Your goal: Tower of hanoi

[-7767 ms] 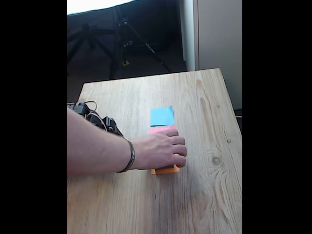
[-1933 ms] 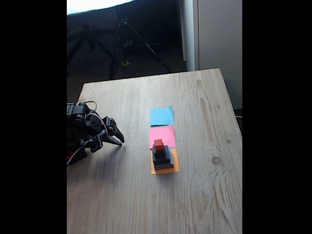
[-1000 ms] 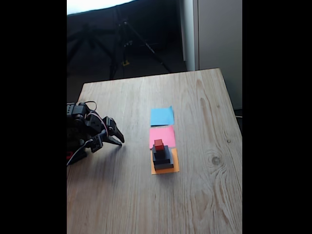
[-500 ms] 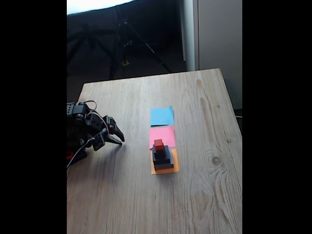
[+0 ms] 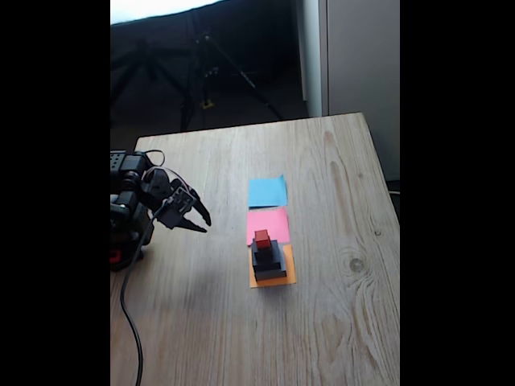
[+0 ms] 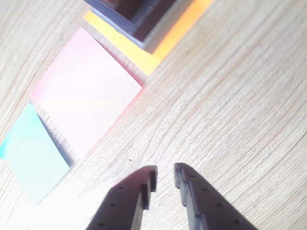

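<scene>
Tower of hanoi: stepped dark blocks, red cube atop, probably four tiers; fingers slightly parted, empty.

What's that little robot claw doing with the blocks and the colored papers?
It's a stacking puzzle that hasn't really started. The blocks sit in one tower on the orange paper, with the red cube on top. The pink paper and blue paper have nothing on them. The gripper hangs over the wooden table, left of the papers in the fixed view, nearly closed and holding nothing.
</scene>
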`<state>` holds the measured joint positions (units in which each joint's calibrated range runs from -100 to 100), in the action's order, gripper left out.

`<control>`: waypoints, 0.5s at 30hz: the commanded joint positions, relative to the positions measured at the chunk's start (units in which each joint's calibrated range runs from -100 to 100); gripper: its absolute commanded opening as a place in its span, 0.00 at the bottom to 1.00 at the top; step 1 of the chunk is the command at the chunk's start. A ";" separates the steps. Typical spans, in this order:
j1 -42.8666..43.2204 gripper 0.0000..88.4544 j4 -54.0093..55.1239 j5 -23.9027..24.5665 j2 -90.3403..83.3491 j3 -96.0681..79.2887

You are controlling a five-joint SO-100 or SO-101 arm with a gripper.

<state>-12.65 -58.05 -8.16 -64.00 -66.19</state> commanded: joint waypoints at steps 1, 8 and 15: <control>-2.60 0.01 -8.36 -15.42 7.15 20.01; -9.79 0.04 -20.10 -41.17 18.35 49.46; -16.56 0.06 -18.08 -75.29 17.75 53.92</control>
<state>-26.59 -77.34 -67.71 -45.53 -15.43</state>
